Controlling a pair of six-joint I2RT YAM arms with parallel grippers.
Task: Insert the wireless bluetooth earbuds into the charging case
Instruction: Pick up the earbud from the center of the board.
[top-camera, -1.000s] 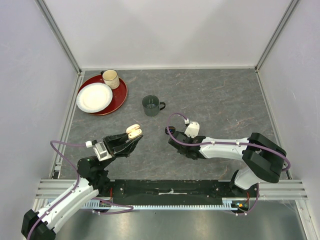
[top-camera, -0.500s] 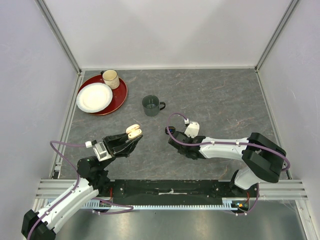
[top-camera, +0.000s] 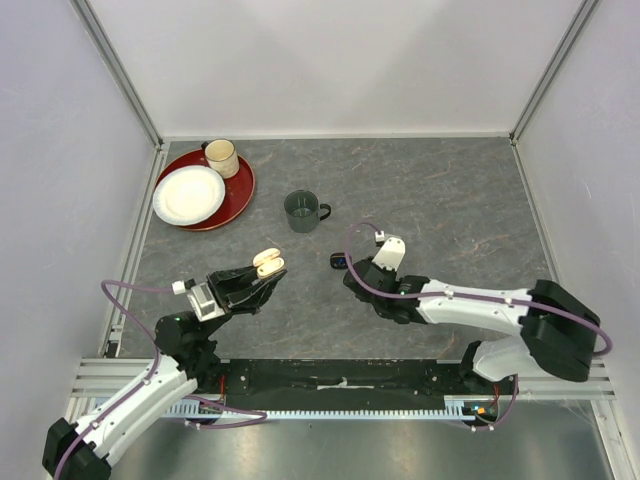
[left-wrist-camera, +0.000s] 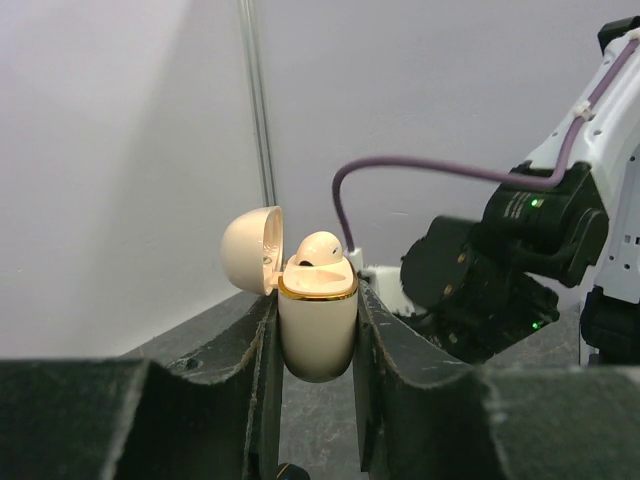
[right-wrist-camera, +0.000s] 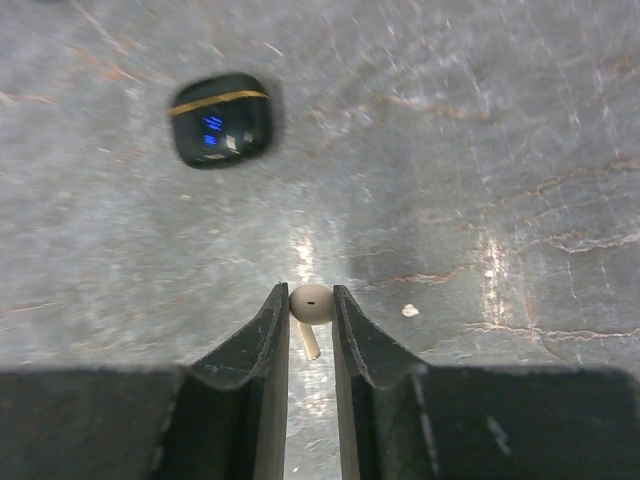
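My left gripper (left-wrist-camera: 316, 292) is shut on an open cream charging case (left-wrist-camera: 317, 335) and holds it up above the table. The lid (left-wrist-camera: 252, 248) is swung back to the left and one cream earbud (left-wrist-camera: 320, 247) sits in the case. The case also shows in the top view (top-camera: 268, 262). My right gripper (right-wrist-camera: 310, 292) is shut on a second cream earbud (right-wrist-camera: 312, 305), stem pointing back, just above the table. A closed black case (right-wrist-camera: 220, 134) with blue lights lies ahead and to the left of it, and it shows in the top view (top-camera: 338, 262). No black earbuds are in view.
A green mug (top-camera: 303, 211) stands behind the grippers. A red tray (top-camera: 240, 188) at the back left carries a white plate (top-camera: 188, 194) and a cream cup (top-camera: 221, 157). A small white speck (right-wrist-camera: 409, 311) lies on the table by the right fingers.
My right arm has drawn back to the right, uncovering the black case in the top view. The left arm and its case have not moved.
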